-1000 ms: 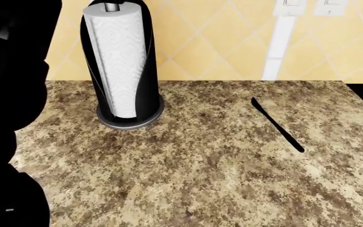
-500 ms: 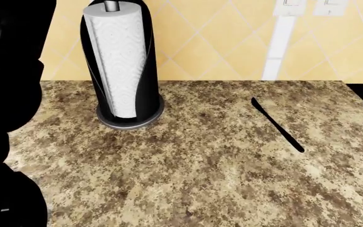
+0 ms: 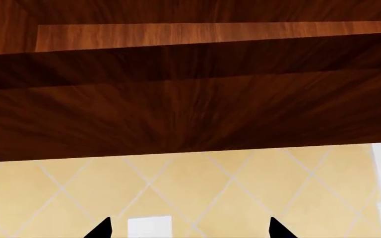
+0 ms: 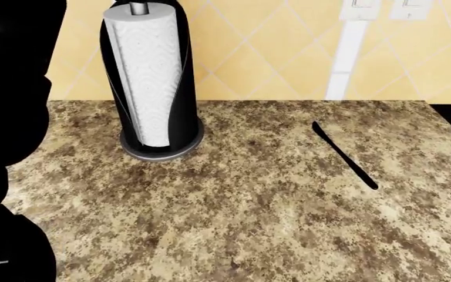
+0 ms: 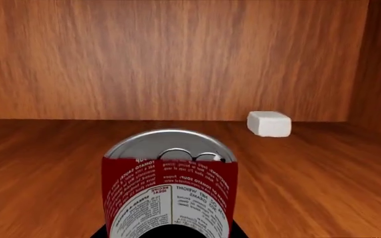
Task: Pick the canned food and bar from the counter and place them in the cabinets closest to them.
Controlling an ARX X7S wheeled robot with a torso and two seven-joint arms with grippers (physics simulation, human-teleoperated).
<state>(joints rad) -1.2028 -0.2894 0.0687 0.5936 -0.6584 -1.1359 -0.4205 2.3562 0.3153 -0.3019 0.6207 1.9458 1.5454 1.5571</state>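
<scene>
My right gripper sits inside a wooden cabinet, pinching the canned food; the can's silver top faces up and its red-and-white label is nearest the camera, with dark gripper parts just visible on either side of its base. A small white block lies on the cabinet floor at about 2 o'clock from the can, near the back wall, well apart from it. My left gripper shows only two black fingertips, clearly spread with nothing between them, pointing at a yellow diamond-tiled wall below the dark wooden underside of a cabinet; a white wall plate shows between the tips. In the head view, the counter holds a paper-towel roll upright in its black holder at 11 o'clock and a thin black strip lying flat at 2 o'clock, well apart from each other. A black mass of my left arm fills the 9 o'clock edge. The bar isn't in any view.
</scene>
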